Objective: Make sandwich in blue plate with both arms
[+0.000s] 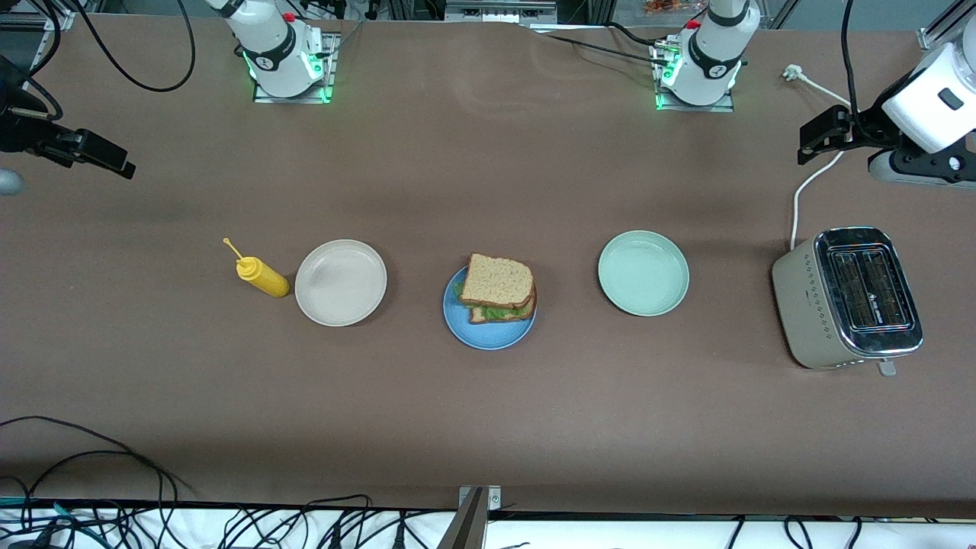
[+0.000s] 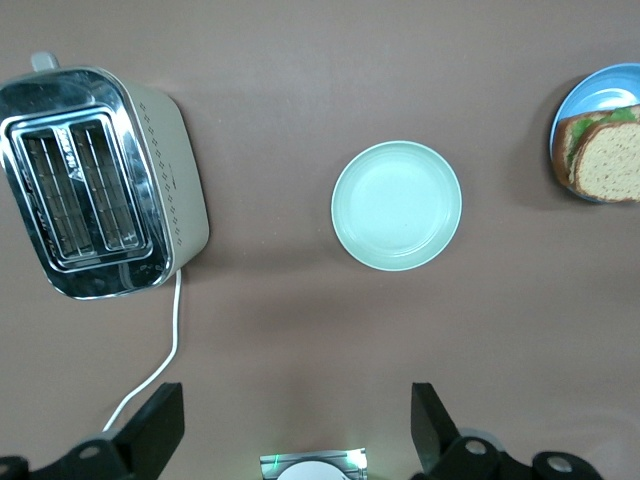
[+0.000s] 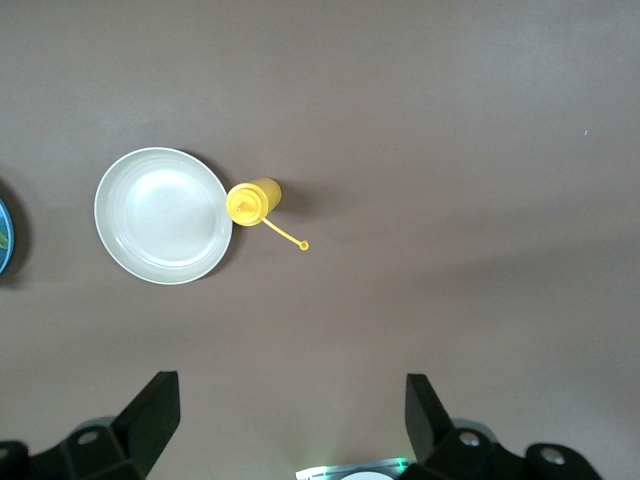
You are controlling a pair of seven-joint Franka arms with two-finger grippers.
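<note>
Landmark: the blue plate (image 1: 488,324) sits mid-table, and every place below is given from it.
Sandwich: the sandwich (image 1: 497,288) rests on the blue plate, two brown bread slices stacked with green lettuce showing between them. The top slice sits slightly askew, shifted toward the robots' bases and overhanging the plate's rim there.
Pale green plate: the pale green plate (image 1: 643,273) lies beside the blue plate, toward the left arm's end of the table, well apart from it and holding nothing.
Beige plate: the beige plate (image 1: 340,282) lies beside the blue plate, toward the right arm's end, also holding nothing.
Mustard bottle: a yellow squeeze bottle (image 1: 261,276) stands upright just beside the beige plate, on the side away from the blue plate.
Toaster: a cream and chrome toaster (image 1: 848,296) stands past the pale green plate, at the left arm's end.
Left gripper: the left gripper (image 2: 295,425) hangs high over the table near the pale green plate, fingers spread wide, holding nothing.
Right gripper: the right gripper (image 3: 290,420) hangs high near the beige plate and bottle, fingers spread wide, holding nothing.
Step in hand: the sandwich looks assembled and both arms wait clear of it.
Next move: likely none, or at most a nudge to square the top slice.
</note>
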